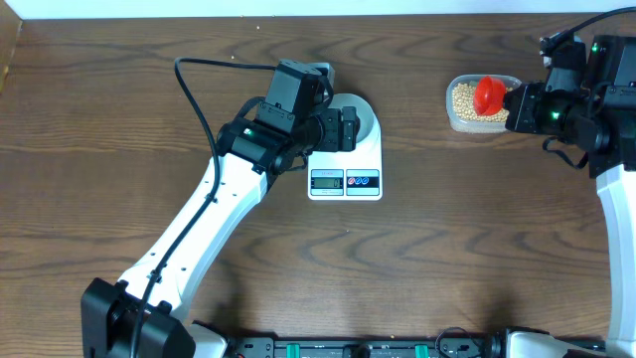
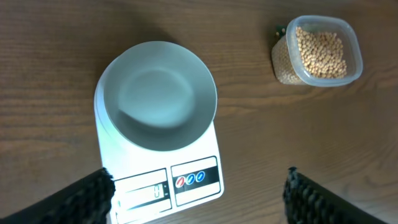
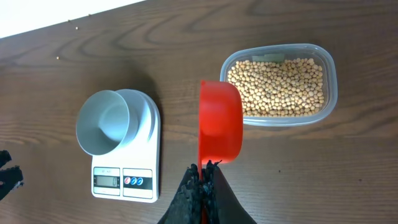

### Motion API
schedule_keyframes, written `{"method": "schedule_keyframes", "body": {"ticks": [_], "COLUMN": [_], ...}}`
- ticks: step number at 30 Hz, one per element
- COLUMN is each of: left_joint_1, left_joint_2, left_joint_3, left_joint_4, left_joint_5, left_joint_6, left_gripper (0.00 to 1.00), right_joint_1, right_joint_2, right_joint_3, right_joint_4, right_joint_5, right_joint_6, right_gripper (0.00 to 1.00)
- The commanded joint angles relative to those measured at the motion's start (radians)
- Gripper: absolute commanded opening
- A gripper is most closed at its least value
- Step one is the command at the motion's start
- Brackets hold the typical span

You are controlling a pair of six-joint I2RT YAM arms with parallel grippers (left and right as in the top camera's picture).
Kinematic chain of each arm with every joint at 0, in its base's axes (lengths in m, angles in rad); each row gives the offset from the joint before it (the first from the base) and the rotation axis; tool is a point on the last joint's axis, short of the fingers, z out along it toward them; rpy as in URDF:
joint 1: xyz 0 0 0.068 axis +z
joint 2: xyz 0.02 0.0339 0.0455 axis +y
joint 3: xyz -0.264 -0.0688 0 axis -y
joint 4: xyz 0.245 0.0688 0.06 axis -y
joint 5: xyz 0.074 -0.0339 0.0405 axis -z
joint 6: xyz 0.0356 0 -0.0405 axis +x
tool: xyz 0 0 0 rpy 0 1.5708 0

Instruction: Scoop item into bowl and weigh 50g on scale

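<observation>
Now dip the red plastic scoop [image 3: 221, 121], clamped in the right gripper [image 3: 202, 171], into the tan-yellow beans [image 3: 277, 87] in the clear plastic tub [image 3: 329, 93]; the pale round bowl [image 2: 158, 93] sits empty on the white scale [image 2: 199, 177], left gripper [image 2: 199, 193] jaws apart.

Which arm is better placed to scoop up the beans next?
The right. The right hand grips the red scoop at the tub of beans; the left hand hangs open and empty above the bowl on the scale.
</observation>
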Motion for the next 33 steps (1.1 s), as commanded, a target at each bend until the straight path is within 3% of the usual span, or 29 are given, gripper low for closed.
{"method": "schedule_keyframes", "body": {"ticks": [1,6,10,17,21,33], "left_joint_1": [0.000,0.000,0.000,0.001,0.001,0.001], "left_joint_2": [-0.023,-0.022,-0.022,-0.022,-0.022,-0.022], "left_joint_3": [0.004,0.004,0.004,0.004,0.004,0.004], "left_joint_4": [-0.010,-0.045,-0.115,-0.220,-0.238,-0.238], "left_joint_5": [0.008,-0.005,-0.111,-0.124,-0.125,-0.189], "left_joint_6": [0.000,0.000,0.025,0.326,0.406,0.418], "left_gripper": [0.85,0.83,0.83,0.85,0.85,0.95], "right_joint_1": [-0.001,-0.001,-0.001,-0.001,-0.001,-0.001], "right_joint_2": [-0.008,-0.008,-0.008,-0.008,-0.008,-0.008], "right_joint_3": [0.010,0.010,0.010,0.010,0.010,0.010], "right_joint_4": [0.002,-0.005,-0.010,-0.013,-0.014,-0.018], "right_joint_5": [-0.003,-0.003,-0.003,-0.002,-0.003,-0.002], "right_joint_6": [-0.013,-0.013,-0.013,-0.013,-0.013,-0.013], "right_gripper": [0.01,0.01,0.01,0.01,0.01,0.01]}}
